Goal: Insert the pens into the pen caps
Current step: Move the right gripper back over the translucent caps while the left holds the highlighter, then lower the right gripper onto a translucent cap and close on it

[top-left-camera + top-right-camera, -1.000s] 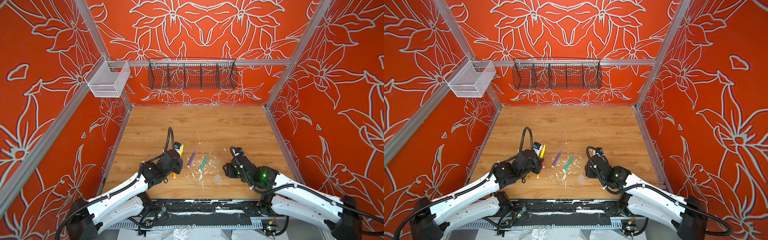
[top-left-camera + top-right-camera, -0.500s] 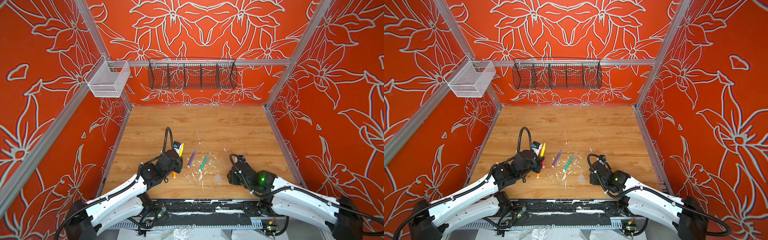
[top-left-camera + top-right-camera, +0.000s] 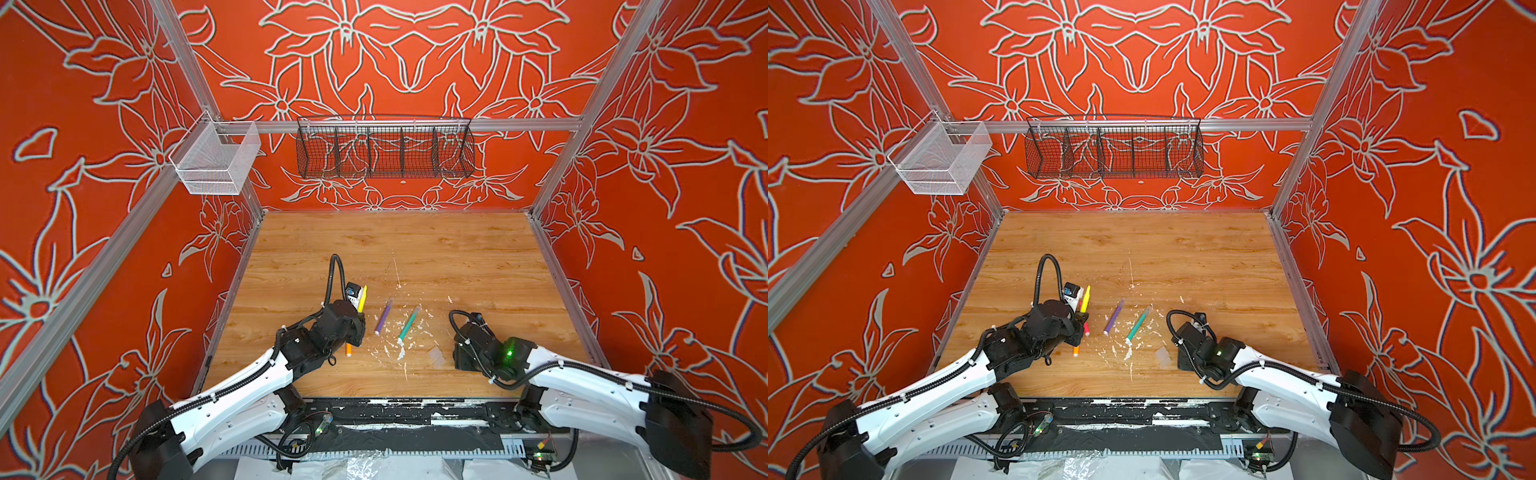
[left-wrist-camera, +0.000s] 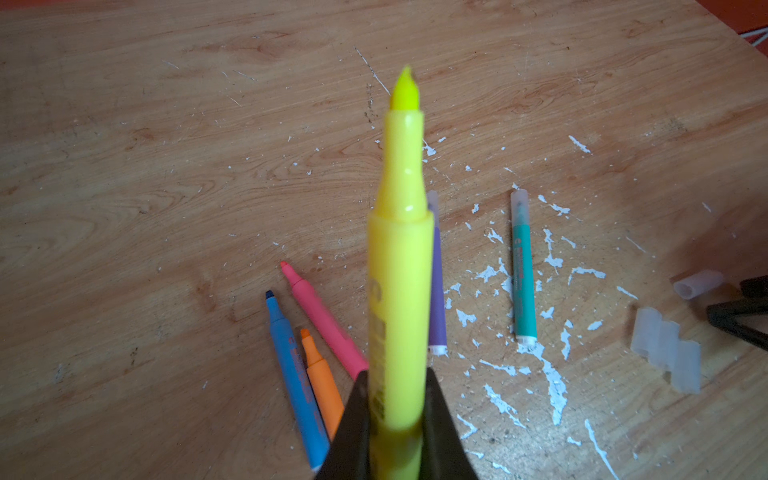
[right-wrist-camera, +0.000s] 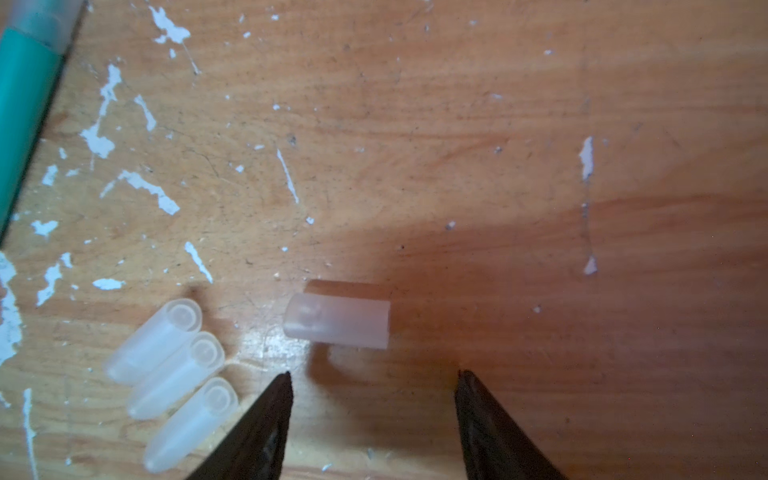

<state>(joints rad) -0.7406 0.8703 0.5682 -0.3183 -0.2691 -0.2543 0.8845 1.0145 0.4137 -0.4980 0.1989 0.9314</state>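
Note:
My left gripper [image 4: 397,376] is shut on the yellow pen [image 4: 399,270], which sticks out with its bare tip forward, raised above the wood [image 3: 362,300]. Under it lie the blue pen [image 4: 293,370], orange pen [image 4: 322,384] and pink pen [image 4: 324,322], all uncapped. The purple pen [image 3: 383,316] and green pen [image 3: 409,323] lie in the middle, each with a clear cap on its tip. My right gripper [image 5: 372,380] is open just short of a single pen cap [image 5: 337,320] lying on its side. Three more pen caps [image 5: 174,374] lie side by side beside one finger.
White paint flecks [image 3: 401,353] are scattered over the wooden floor around the pens. A black wire basket [image 3: 384,151] hangs on the back wall and a white mesh basket [image 3: 216,164] on the left wall. A black rail [image 3: 395,409] runs along the front edge.
My right gripper has drawn back toward the front edge and its jaws have spread wider. The left gripper still holds the yellow pen in about the same place.

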